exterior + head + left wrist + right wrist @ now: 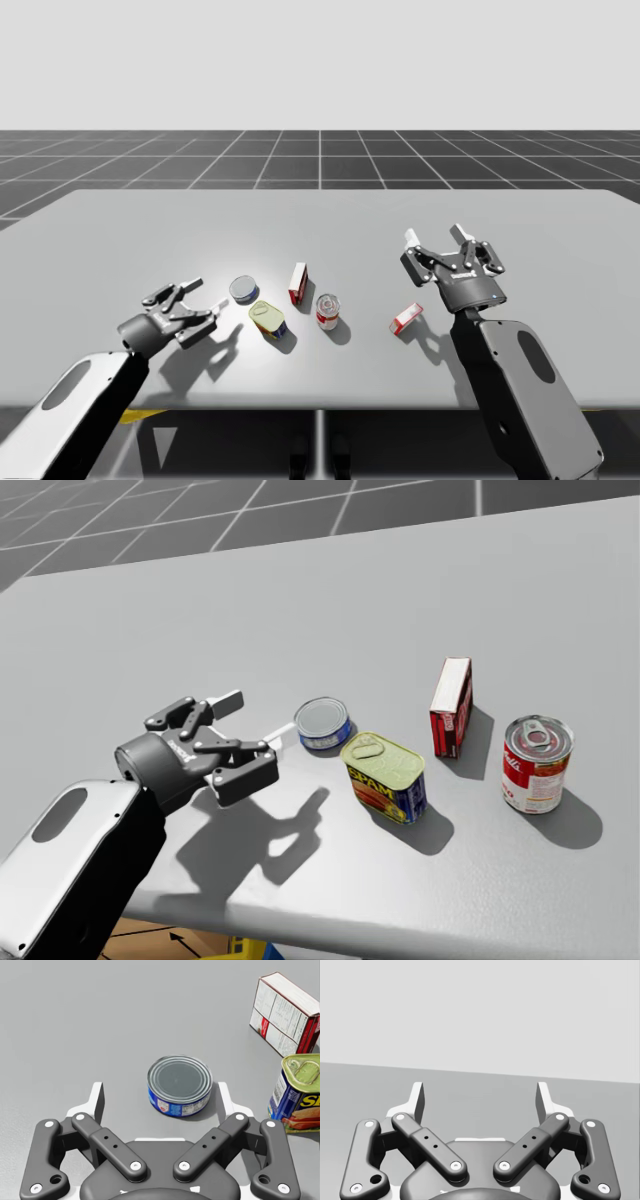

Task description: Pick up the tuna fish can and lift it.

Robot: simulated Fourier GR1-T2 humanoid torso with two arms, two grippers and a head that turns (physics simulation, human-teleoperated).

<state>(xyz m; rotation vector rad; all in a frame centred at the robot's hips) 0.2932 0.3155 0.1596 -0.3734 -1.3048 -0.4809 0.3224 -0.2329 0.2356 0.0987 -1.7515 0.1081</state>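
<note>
The tuna fish can (pixel 179 1085) is a low round blue can with a silver lid, upright on the grey table (pixel 120 240). It also shows in the high view (pixel 243 290) and the head view (pixel 323 723). My left gripper (pixel 160 1097) is open just short of the can, higher than it, its fingers spread wider than the can and not touching it. The same gripper (pixel 205 298) (pixel 258 722) sits to the can's left. My right gripper (pixel 437 236) (pixel 480 1095) is open and raised over the right half of the table, with nothing between its fingers.
A rectangular blue can with a yellow lid (pixel 385 777) stands right of the tuna can. Beyond it are an upright red-and-white box (pixel 451 706) and a red-and-white round can (pixel 537 763). A small red box (pixel 406 319) lies below my right gripper.
</note>
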